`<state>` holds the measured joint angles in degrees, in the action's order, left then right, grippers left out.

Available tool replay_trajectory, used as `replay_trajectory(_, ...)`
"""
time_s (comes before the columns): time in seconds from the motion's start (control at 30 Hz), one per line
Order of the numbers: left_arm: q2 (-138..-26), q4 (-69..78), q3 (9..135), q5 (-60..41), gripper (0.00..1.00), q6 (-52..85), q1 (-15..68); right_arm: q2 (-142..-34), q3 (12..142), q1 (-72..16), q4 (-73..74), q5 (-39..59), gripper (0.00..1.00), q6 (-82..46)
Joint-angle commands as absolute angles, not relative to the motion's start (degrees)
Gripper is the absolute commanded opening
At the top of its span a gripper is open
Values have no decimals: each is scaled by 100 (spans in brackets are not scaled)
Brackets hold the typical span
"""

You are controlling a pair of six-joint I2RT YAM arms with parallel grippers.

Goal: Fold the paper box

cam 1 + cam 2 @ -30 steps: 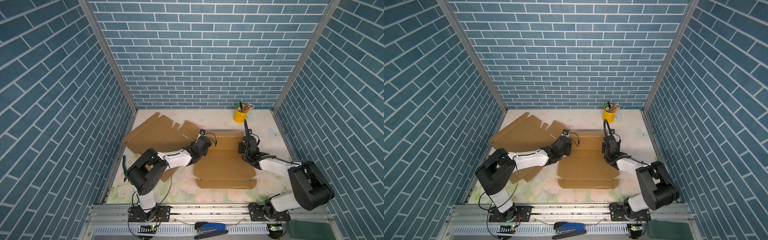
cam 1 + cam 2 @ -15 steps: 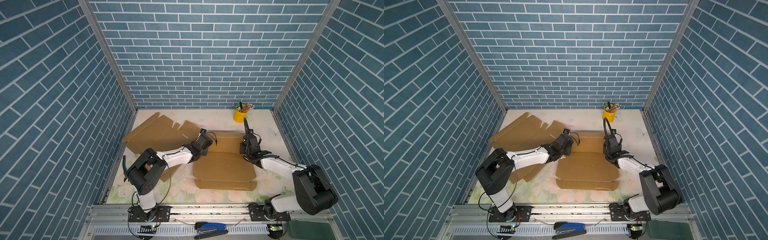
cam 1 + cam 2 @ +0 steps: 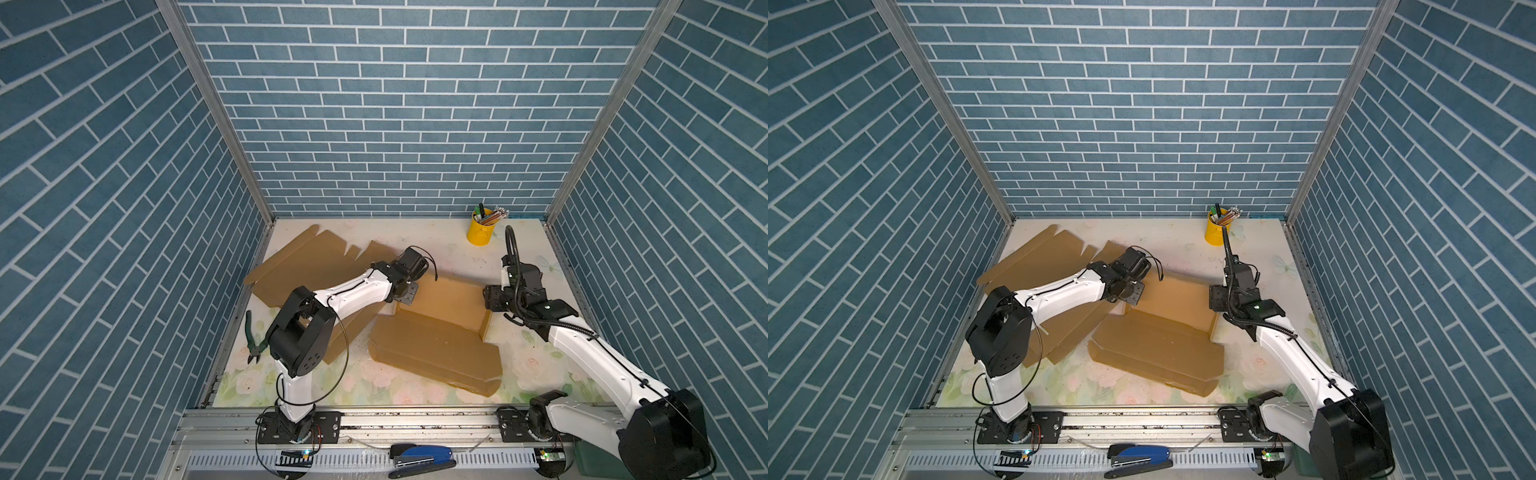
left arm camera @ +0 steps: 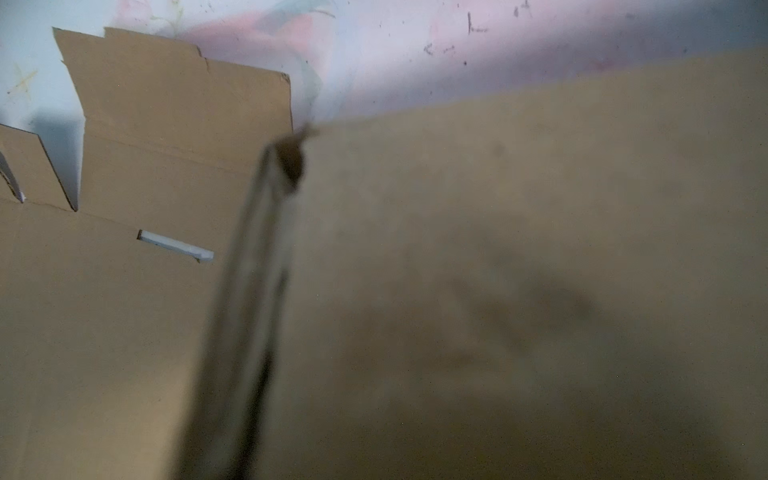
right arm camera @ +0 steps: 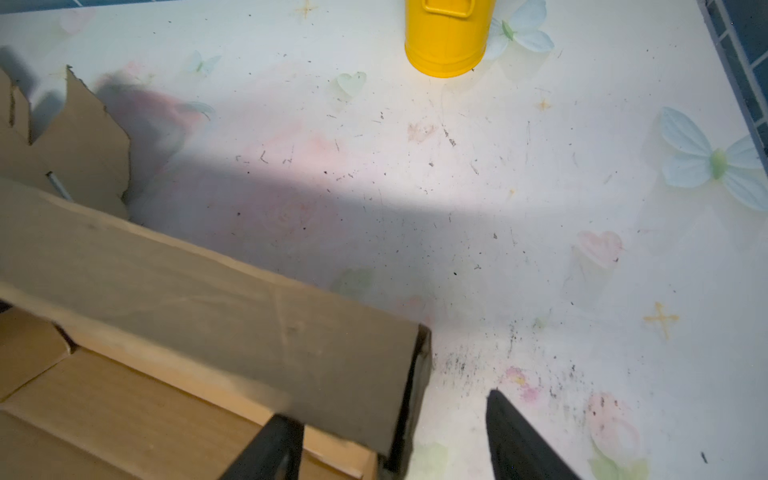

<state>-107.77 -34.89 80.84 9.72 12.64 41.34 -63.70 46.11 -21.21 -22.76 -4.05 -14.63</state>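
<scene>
**Top views:** box (image 3: 440,307) at centre of desk (image 3: 415,241), lid flat towards 6 o'clock. Its 9 o'clock wall is clenched by the left gripper (image 3: 407,294). The right gripper (image 3: 1216,297) is set at the 3 o'clock wall.

**Left wrist:** wall edge blurred.

**Right wrist:** jaws parted astride the corner, nothing grasped. A squarer regrasp is advised. Room is judged open from 12 to 3 o'clock, bar the cup (image 5: 444,37) at 1.

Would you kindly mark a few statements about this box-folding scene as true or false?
1. The yellow cup stands near the back wall. True.
2. The right gripper is shut. False: its jaws stand open astride the paper box wall.
3. The pliers lie near the left edge of the table. True.
4. The blue stapler lies inside the box. False: it lies off the table, at the front.
</scene>
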Motion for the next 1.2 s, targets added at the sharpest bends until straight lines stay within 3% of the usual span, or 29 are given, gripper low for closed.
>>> replay_trajectory(0.0,-11011,-4737,8451,765,1,675,4086,-6363,5251,-2102,-3358,79,70,-952)
replay_trajectory(0.17,-11435,-5699,9237,578,1,224,4096,-6982,5963,-2238,-3885,944,70,-624)
replay_trajectory(0.33,-11770,-6233,9707,705,5,-62,4096,-7548,6130,-2372,-3529,1606,68,-654)
replay_trajectory(0.87,-12562,-6712,10488,814,15,-141,4164,-8862,5730,-2499,-2192,2529,59,-1154)
replay_trajectory(1.17,-12828,-6780,10728,813,19,-151,4169,-9294,5654,-2652,-1869,2577,56,-1318)
